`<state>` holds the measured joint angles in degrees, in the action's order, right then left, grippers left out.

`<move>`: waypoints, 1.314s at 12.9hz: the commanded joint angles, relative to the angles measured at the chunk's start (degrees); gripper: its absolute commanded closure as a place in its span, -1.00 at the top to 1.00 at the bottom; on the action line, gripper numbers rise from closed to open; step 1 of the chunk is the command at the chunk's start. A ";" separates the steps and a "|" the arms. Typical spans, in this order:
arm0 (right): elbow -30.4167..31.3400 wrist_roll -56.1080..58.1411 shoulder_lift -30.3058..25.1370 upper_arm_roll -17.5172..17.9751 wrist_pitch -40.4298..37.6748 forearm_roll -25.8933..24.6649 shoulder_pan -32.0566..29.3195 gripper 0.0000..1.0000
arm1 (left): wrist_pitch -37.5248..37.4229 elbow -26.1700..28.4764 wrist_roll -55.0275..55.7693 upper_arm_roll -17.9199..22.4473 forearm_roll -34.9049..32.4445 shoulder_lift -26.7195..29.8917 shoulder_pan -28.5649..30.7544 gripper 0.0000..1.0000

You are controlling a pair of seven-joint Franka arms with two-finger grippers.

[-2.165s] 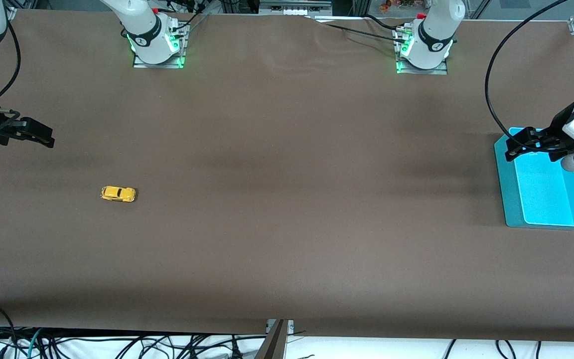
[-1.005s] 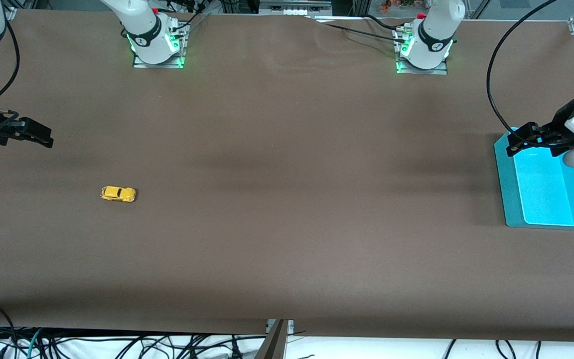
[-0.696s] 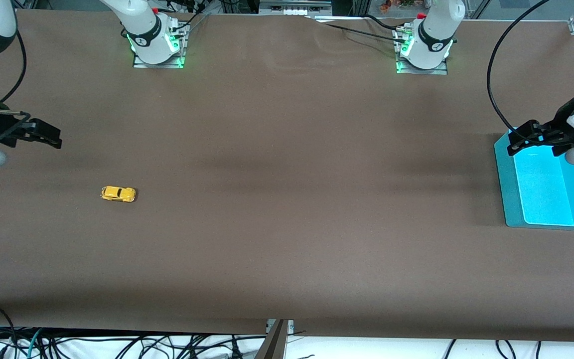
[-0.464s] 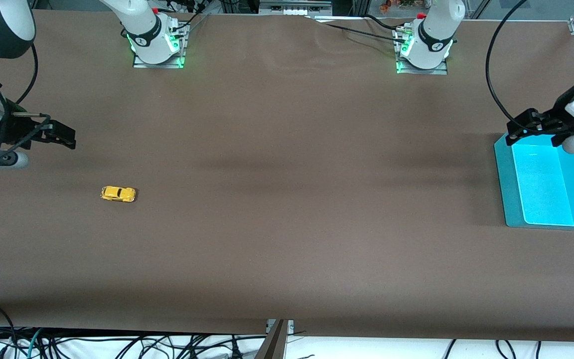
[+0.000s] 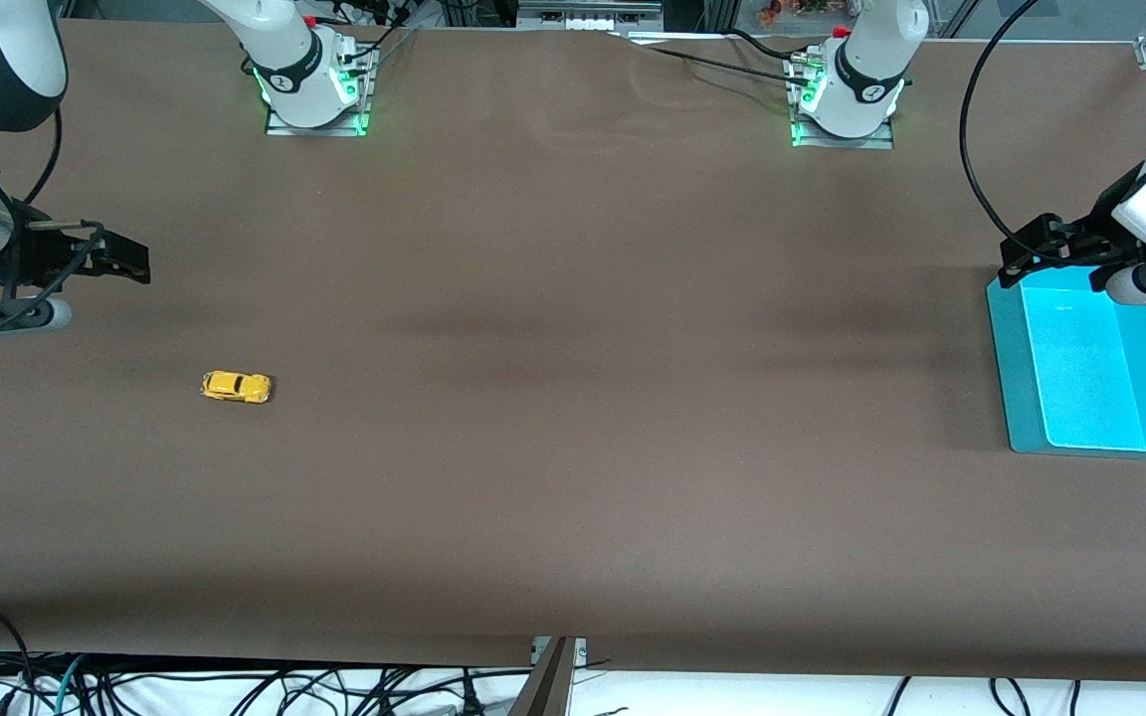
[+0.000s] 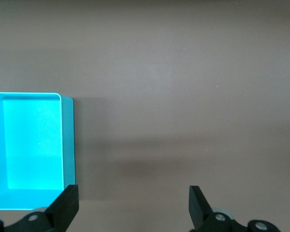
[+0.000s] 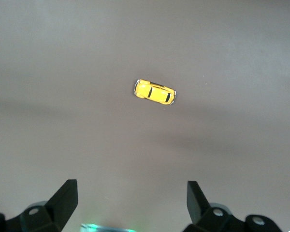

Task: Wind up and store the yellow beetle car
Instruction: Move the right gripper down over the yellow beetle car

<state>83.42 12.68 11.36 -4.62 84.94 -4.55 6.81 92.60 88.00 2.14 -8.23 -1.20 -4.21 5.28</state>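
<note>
The yellow beetle car (image 5: 236, 387) sits upright on the brown table toward the right arm's end; it also shows in the right wrist view (image 7: 154, 92). My right gripper (image 5: 125, 261) is open and empty, up in the air over bare table beside the car, clear of it. Its fingers (image 7: 65, 198) stand wide apart. My left gripper (image 5: 1023, 247) is open and empty, over the table at the corner of the cyan tray (image 5: 1007, 378). Its fingers (image 6: 65, 205) stand wide apart, with the tray's rim (image 6: 67, 140) beside them.
The cyan tray lies at the left arm's end of the table and holds nothing. Both arm bases (image 5: 314, 89) (image 5: 847, 94) stand along the table's edge farthest from the front camera. Cables hang below the table's near edge.
My right gripper has moved out over the table toward the car. My left gripper has drifted off the tray to its corner. The car has not moved.
</note>
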 commanded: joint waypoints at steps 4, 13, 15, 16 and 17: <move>1.21 35.69 7.34 -0.39 3.46 -3.01 -4.77 0.99 | -0.49 -0.72 -0.47 -0.91 0.67 0.25 -0.10 1.00; 26.16 61.48 8.50 -0.21 36.75 -2.92 -4.87 0.97 | -0.58 -0.81 -0.03 -2.50 0.68 0.34 -0.10 1.00; 31.43 64.31 8.50 -0.12 44.84 -2.92 -4.87 0.96 | -0.58 -0.81 -0.03 -2.41 0.68 0.34 -0.10 1.00; 33.89 65.45 8.50 -0.12 48.71 -2.92 -4.87 0.96 | -0.67 -0.81 0.05 -2.41 0.68 0.34 -0.01 1.00; 36.09 67.20 8.59 -0.12 52.49 -2.92 -4.87 0.96 | -0.67 -0.81 0.06 -2.41 0.68 0.34 -0.10 1.00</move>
<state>113.86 76.74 22.00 -4.98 131.44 -7.28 1.99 92.61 87.87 2.14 -10.67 -1.20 -4.15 5.13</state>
